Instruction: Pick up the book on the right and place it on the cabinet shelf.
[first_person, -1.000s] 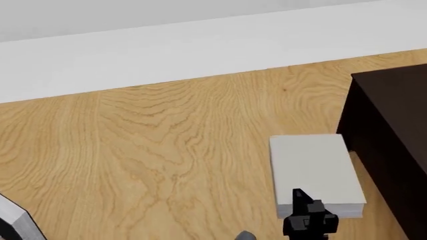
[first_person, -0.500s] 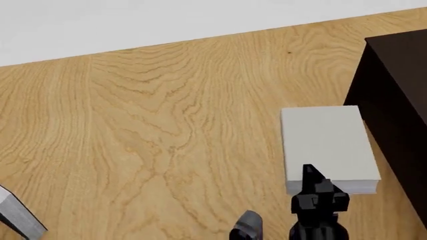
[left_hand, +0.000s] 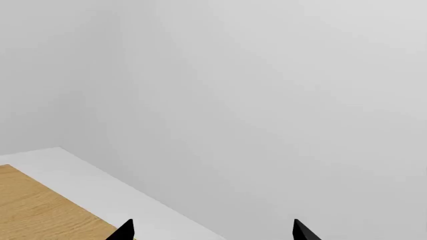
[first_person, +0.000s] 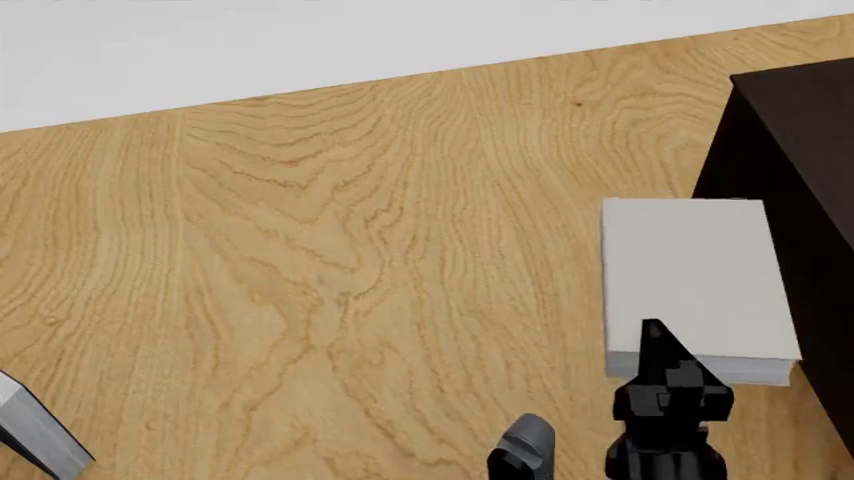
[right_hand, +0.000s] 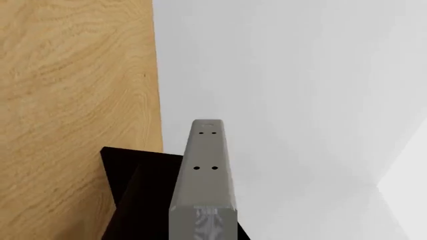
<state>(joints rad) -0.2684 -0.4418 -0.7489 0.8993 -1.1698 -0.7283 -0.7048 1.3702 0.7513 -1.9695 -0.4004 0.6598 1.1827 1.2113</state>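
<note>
The grey book (first_person: 694, 275) lies flat in the head view, its white page edge facing me. My right gripper (first_person: 657, 345) is shut on its near edge. The book's right side reaches the dark cabinet (first_person: 794, 140), whose flat top board is the cabinet shelf (first_person: 814, 95). In the right wrist view the book (right_hand: 203, 175) shows edge-on as a narrow grey bar reaching away from the jaws, with the cabinet (right_hand: 133, 200) beside it; the fingers themselves are hidden. My left gripper (left_hand: 212, 232) is open, its two black fingertips far apart with mostly the white wall beyond.
Part of my left arm (first_person: 34, 435) shows at the lower left of the head view. A grey rounded robot part (first_person: 523, 450) sits left of the right gripper. The wooden floor (first_person: 334, 250) runs back to a white wall (first_person: 267, 40).
The scene first slid upward in the head view as the camera moved. Since then the right gripper and the book have shifted right, closer to the cabinet.
</note>
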